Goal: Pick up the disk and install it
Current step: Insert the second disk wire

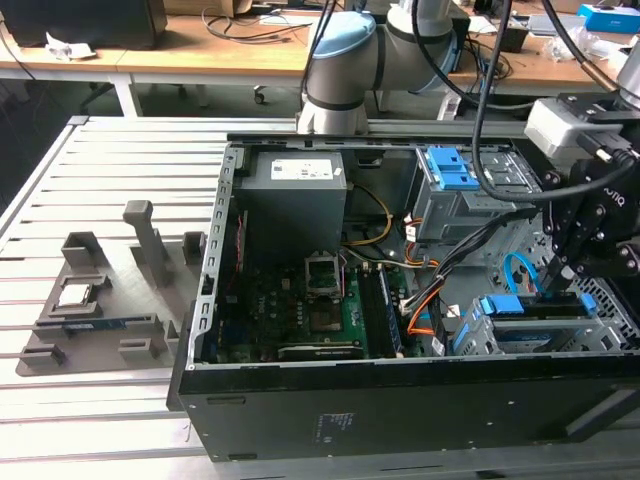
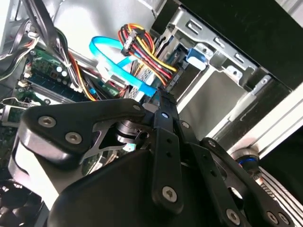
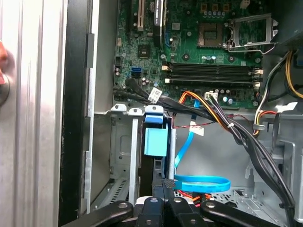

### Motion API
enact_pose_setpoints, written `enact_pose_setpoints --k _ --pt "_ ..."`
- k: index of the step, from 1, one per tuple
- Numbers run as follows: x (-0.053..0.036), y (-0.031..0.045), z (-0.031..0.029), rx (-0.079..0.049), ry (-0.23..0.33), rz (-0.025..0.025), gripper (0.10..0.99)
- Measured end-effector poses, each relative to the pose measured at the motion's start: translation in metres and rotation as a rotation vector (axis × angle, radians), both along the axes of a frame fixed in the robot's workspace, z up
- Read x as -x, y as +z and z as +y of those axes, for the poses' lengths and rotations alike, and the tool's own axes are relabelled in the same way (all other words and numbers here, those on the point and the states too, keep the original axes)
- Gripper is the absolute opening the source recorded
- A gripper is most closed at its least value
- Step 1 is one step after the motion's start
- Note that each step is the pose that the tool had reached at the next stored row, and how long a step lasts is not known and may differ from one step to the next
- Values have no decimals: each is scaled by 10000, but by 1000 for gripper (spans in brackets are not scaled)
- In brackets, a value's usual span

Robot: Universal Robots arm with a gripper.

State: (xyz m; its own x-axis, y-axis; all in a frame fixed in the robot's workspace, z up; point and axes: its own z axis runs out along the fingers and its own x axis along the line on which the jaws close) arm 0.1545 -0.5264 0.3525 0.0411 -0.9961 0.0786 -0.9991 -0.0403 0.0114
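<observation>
The disk (image 1: 530, 308) sits in the drive cage (image 1: 470, 335) at the exterior view's right, inside the open computer case, with blue rails at both ends. In the first wrist view the disk's blue rail (image 3: 155, 141) stands in the cage slot, with the dark edge of the disk below it. My gripper (image 1: 553, 280) points down onto the disk's upper edge. Its fingers (image 3: 164, 185) lie together, with nothing seen between them. The second wrist view shows the closed fingertips (image 2: 162, 100) just in front of the cage wall (image 2: 222, 61).
A blue data cable (image 3: 201, 182) and a bundle of coloured power wires (image 2: 142, 45) run close beside the gripper. The motherboard (image 1: 300, 310) fills the case middle. A grey bay with a blue latch (image 1: 450, 170) stands behind. A grey fixture with a processor chip (image 1: 78, 295) lies outside the case.
</observation>
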Motion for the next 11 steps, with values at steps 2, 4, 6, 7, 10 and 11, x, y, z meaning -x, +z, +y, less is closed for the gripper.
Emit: enact_pose_setpoints --k 2,4,6,7,10,11 --pt "-18 -74 0 -2 -2 39 106" --pt "-18 -96 0 3 -2 44 106" --pt "-19 -100 0 5 0 45 106" --pt "-19 -99 0 4 0 44 106" --pt "-19 51 0 1 0 44 106" --pt "-19 101 0 -1 0 44 106"
